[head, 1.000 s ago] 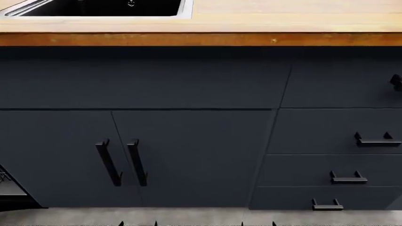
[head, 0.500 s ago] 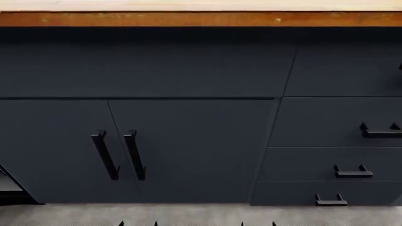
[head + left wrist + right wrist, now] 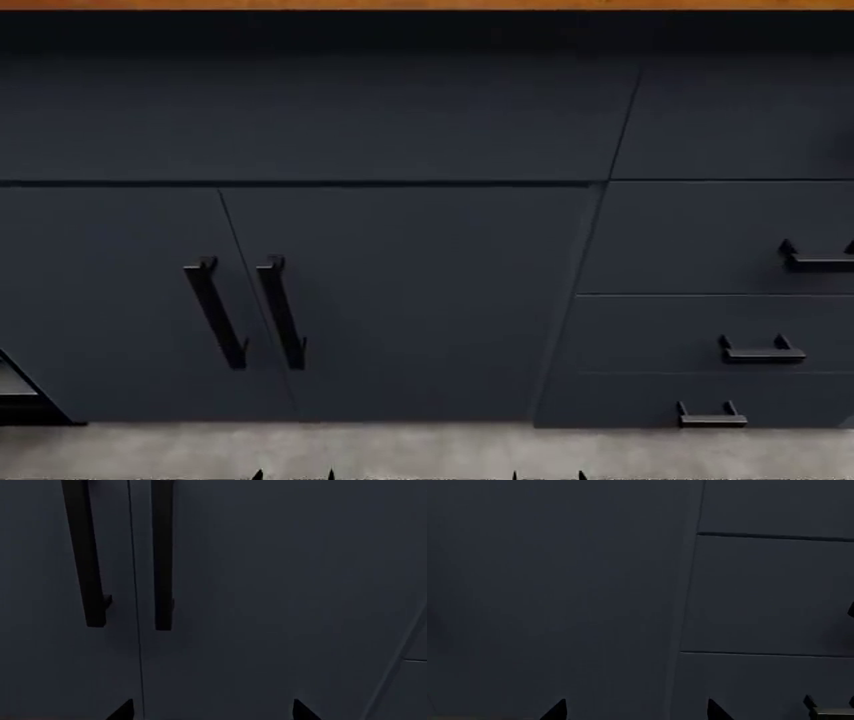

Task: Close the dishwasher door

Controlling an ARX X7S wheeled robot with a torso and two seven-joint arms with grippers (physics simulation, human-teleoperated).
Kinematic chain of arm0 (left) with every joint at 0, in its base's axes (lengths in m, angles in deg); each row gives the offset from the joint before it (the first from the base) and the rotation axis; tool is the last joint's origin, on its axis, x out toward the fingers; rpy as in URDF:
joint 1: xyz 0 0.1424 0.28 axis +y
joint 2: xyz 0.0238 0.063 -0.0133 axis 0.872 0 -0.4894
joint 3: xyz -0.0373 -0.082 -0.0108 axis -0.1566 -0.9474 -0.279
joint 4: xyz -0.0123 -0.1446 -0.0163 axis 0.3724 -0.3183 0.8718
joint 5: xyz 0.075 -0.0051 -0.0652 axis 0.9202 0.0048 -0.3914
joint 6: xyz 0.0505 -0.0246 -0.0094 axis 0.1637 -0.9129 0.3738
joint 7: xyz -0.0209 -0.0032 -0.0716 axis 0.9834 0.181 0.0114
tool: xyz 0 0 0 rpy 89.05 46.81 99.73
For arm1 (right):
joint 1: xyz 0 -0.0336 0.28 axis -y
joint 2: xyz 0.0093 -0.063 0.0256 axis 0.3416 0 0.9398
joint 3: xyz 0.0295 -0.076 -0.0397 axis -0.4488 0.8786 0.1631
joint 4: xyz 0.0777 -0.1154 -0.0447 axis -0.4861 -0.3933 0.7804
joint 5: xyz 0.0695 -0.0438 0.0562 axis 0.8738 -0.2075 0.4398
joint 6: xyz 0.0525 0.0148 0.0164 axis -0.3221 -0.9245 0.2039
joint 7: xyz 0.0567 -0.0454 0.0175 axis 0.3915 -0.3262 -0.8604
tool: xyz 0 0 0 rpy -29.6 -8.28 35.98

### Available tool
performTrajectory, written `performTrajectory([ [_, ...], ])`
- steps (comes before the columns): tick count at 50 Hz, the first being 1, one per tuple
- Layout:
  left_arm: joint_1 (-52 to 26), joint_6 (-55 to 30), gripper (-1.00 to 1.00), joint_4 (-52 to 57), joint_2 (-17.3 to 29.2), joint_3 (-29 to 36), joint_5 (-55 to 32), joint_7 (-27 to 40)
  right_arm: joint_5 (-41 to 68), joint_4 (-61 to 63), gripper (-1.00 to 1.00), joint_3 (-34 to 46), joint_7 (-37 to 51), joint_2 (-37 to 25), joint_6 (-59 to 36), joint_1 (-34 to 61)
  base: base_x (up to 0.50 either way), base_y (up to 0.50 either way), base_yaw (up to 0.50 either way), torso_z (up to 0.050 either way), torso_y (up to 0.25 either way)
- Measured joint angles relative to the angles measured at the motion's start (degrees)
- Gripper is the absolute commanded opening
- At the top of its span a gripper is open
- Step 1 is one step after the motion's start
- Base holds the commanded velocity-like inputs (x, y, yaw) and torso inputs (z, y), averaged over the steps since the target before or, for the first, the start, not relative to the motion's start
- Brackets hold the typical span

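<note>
The dishwasher door's wide black panel is out of view. Only a dark corner with a grey strip (image 3: pixel 16 392) pokes in at the head view's far left, low down; I cannot tell what part it is. My left gripper (image 3: pixel 210 712) is open, its tips wide apart, facing the navy cabinet doors (image 3: pixel 267 605) just beside their two black vertical handles (image 3: pixel 162 555). My right gripper (image 3: pixel 635 711) is also open and empty, facing a cabinet door and the drawer fronts (image 3: pixel 767 595). In the head view only the fingertips (image 3: pixel 258 475) of both grippers show at the bottom edge.
Navy double cabinet doors with paired vertical handles (image 3: pixel 247 312) fill the left and middle. A drawer stack with short black handles (image 3: pixel 761 350) stands to the right. A wooden countertop edge (image 3: pixel 427 4) runs along the top; grey floor (image 3: pixel 427 450) lies below.
The head view has shifted downward: the sink and most of the wooden countertop slid up out of frame and more floor shows. The dark corner at far left shows less.
</note>
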Motion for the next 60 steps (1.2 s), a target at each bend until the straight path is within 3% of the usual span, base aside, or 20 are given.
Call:
performTrajectory([
  [60,0.0,-0.1,1.0,0.0,0.0,0.0,-0.1,-0.2,0.0,0.0,1.0,0.3,0.2,0.0,-0.1,0.0,0.0,0.0,0.0,-0.05,0.0],
])
